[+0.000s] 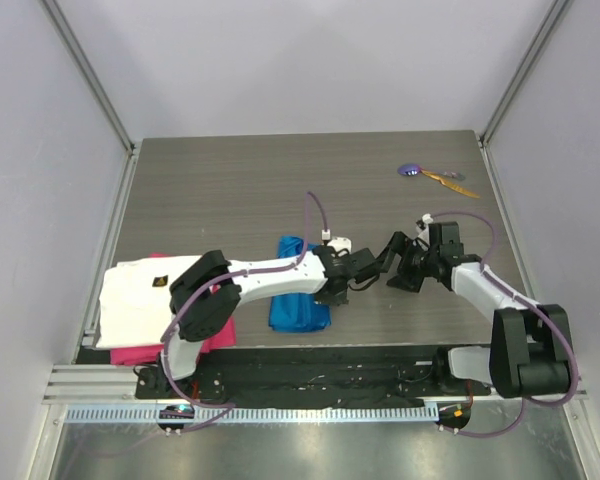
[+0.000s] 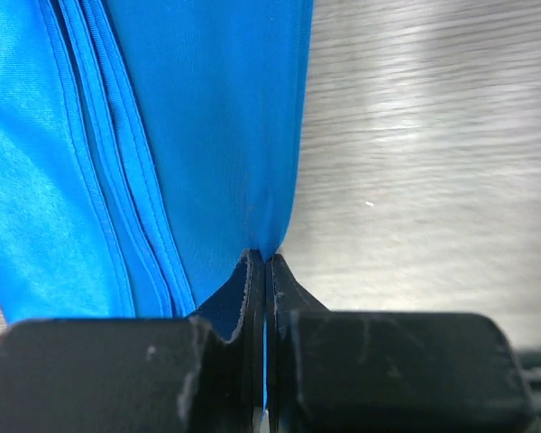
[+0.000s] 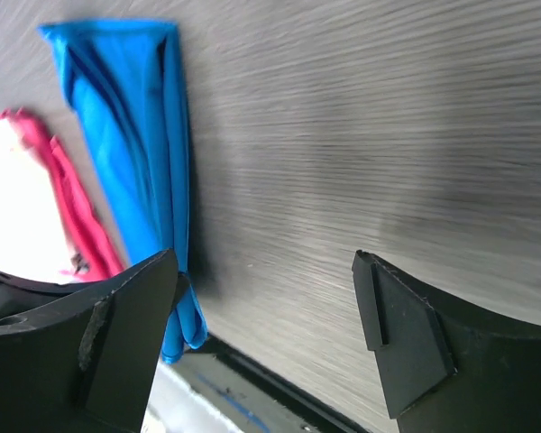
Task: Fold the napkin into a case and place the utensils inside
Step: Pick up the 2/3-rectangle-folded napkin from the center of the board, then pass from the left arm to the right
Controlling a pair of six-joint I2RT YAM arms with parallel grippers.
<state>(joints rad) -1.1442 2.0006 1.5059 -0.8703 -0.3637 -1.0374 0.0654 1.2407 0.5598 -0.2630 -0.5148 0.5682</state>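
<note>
The bright blue napkin (image 1: 296, 290) lies folded into a narrow long strip on the dark table, left of centre near the front edge. My left gripper (image 1: 330, 296) is shut on the napkin's (image 2: 198, 135) right edge, a thin line of blue cloth pinched between the fingers (image 2: 288, 298). My right gripper (image 1: 400, 272) hovers just right of it, open and holding nothing, with bare table between its fingertips (image 3: 397, 334); the napkin (image 3: 135, 135) shows to its left. The utensils lie at the back right: a purple round-headed one (image 1: 411, 170) and an orange-yellow one (image 1: 450, 182).
A white cloth (image 1: 145, 295) sits on a pink cloth (image 1: 140, 352) at the front left of the table. A pink cloth (image 3: 68, 207) also shows in the right wrist view. Grey walls enclose the table (image 1: 240, 190) on three sides.
</note>
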